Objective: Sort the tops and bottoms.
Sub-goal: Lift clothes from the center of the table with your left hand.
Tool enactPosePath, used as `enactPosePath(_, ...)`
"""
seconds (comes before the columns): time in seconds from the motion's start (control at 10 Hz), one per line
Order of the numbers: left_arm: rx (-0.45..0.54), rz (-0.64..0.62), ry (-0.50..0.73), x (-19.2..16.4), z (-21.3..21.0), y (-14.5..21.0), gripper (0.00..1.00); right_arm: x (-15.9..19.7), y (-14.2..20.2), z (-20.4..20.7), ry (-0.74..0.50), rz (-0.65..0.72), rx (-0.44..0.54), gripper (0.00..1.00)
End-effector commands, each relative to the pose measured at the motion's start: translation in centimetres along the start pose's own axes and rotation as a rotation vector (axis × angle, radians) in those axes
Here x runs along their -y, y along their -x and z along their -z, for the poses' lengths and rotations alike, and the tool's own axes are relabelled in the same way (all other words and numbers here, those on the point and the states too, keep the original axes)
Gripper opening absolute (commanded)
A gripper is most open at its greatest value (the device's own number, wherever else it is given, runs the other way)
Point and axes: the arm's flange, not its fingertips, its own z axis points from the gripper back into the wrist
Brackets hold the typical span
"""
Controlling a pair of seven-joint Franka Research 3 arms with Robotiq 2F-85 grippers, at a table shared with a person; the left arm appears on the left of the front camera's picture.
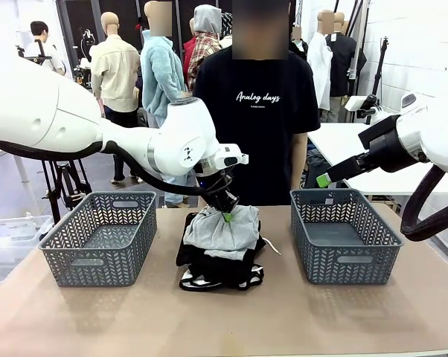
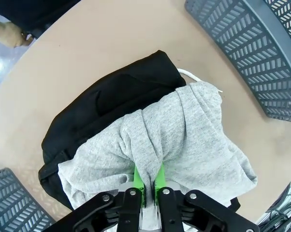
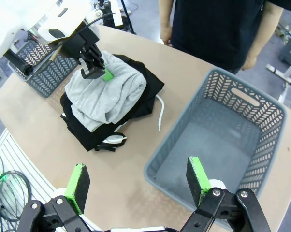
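The left gripper (image 2: 149,176) pinches a fold of the grey top (image 2: 194,140), which lies over the black bottoms (image 2: 102,106) midway along the far edge of the table (image 1: 224,320), between the left basket (image 1: 97,256) and right basket (image 1: 356,260), likely to lift it off; the right gripper (image 3: 138,181) hangs wide open near the latter

Fig. 1. I see one pile at the middle of the surface (image 1: 224,320). Top layer: the light heather-grey knit top (image 1: 222,232), crumpled, with one ridge of cloth pinched between the jaws of the left gripper (image 2: 149,171). Beneath it: the black bottoms (image 1: 209,262), soft and loosely folded. Lowest: the white shorts with black piping (image 1: 193,280), only an edge showing. Their white drawstring (image 3: 160,110) trails onto the surface.
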Motion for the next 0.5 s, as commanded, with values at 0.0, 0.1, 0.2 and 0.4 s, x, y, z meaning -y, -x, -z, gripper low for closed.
enactPosePath(0.0, 0.000, 0.000, 0.000, 0.0, 0.0, 0.0, 0.00, 0.1, 0.0, 0.2, -0.021, 0.014, 0.008, 1.00)
enactPosePath(0.1, 0.091, 0.016, -0.057, 1.0, -3.5, 0.5, 0.00, 0.1, 0.0, 0.2, -0.021, 0.014, 0.008, 1.00)
enactPosePath(0.2, 0.185, 0.044, -0.113, 2.5, -7.2, 1.3, 0.00, 0.1, 0.0, 0.2, -0.021, 0.014, 0.008, 1.00)
enactPosePath(0.4, 0.232, 0.084, -0.160, 5.3, -11.7, 3.5, 0.00, 0.1, 0.0, 0.2, -0.021, 0.014, 0.008, 1.00)
